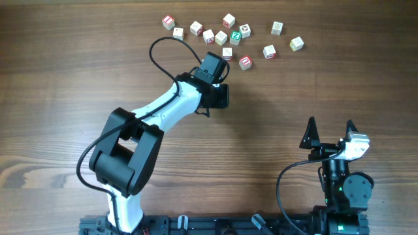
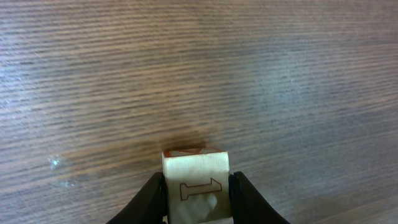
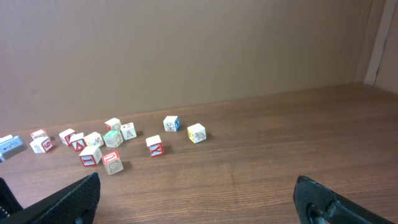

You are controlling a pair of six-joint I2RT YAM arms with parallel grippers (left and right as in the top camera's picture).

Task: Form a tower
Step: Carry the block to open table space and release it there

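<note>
My left gripper (image 2: 196, 200) is shut on a pale wooden cube (image 2: 196, 177) with a red outlined letter on its upper face, both black fingers pressed to its sides just over the bare wood. From overhead the left gripper (image 1: 219, 96) sits below the scattered cubes and hides the held cube. My right gripper (image 1: 331, 125) stands open at the near right with nothing between its fingers, as the right wrist view (image 3: 196, 186) also shows. No tower shows in any view.
Several loose letter cubes (image 1: 222, 34) lie scattered at the far middle of the table, among them a green-printed one (image 1: 236, 36). The right wrist view shows the same loose cubes (image 3: 112, 146) to its far left, before a brown wall.
</note>
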